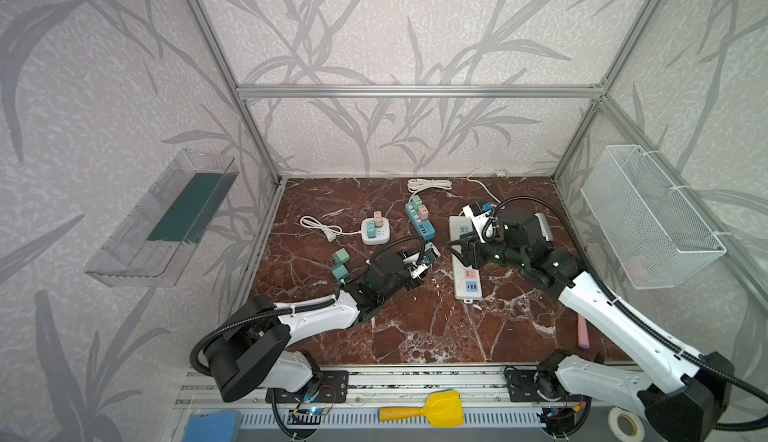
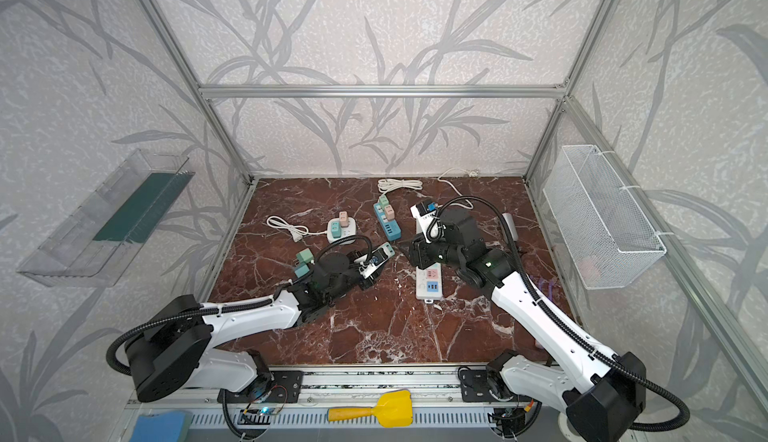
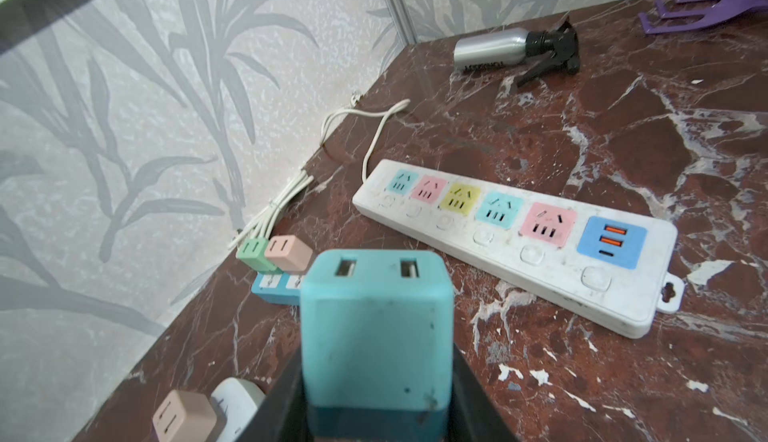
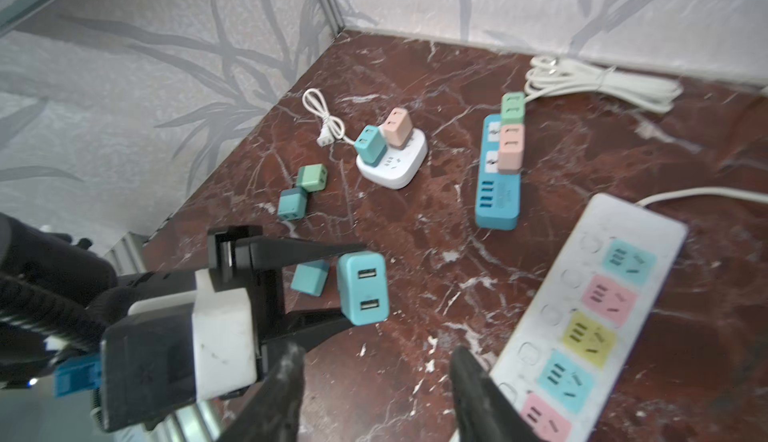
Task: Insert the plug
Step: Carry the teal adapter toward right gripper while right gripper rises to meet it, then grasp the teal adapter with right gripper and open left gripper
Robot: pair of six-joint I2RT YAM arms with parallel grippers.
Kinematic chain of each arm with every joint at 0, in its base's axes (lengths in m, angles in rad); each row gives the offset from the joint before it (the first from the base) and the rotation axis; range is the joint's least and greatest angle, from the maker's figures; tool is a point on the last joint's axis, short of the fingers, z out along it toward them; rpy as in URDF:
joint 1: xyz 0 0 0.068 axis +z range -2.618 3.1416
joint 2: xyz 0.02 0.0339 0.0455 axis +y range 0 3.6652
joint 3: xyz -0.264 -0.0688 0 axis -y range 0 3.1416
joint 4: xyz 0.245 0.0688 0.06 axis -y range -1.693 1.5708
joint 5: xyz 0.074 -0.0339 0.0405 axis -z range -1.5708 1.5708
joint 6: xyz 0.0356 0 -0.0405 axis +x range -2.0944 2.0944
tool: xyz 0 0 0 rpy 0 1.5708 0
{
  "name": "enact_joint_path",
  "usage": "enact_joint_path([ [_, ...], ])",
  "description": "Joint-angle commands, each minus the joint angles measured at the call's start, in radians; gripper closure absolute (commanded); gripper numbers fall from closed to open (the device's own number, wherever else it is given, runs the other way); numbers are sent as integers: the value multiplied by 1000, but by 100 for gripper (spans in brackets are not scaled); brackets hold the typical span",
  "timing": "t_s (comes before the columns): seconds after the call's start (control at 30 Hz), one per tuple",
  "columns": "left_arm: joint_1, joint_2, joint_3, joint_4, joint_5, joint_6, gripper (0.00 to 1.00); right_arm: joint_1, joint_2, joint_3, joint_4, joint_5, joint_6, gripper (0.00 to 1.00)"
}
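Note:
A teal cube plug [image 3: 374, 328] with two USB ports on its face sits between the fingers of my left gripper [image 3: 376, 361], which is shut on it. In both top views this gripper [image 1: 428, 255] holds the plug [image 2: 386, 249] above the table, just left of the long white power strip [image 1: 465, 282]. The right wrist view shows the held plug's port face. My right gripper [image 4: 374, 382] is open, with nothing between its fingers. It hovers at the strip's left edge [image 2: 430, 284], facing the plug [image 1: 433, 249] across a small gap. The strip's coloured sockets [image 3: 498, 211] are unoccupied.
A blue power strip [image 1: 420, 222] carries a green and a pink plug. A round white hub [image 1: 375, 232] holds a teal and a pink one. Loose green and teal cubes [image 1: 340, 263] lie left. A spray bottle [image 3: 515, 51] lies far right, and a wire basket [image 1: 648, 215] hangs on the right wall.

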Motion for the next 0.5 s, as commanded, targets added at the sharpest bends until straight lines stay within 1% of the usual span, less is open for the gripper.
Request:
enact_joint_path([
  [0.0, 3, -46, -3, 85, 68, 47, 100, 4, 33, 37, -88, -94, -26, 32],
  [0.17, 2, -48, -2, 91, 80, 33, 100, 6, 73, 46, -70, -166, -17, 31],
  [0.47, 0, -53, 6, 67, 98, 24, 100, 16, 157, 75, -16, -185, 8, 37],
])
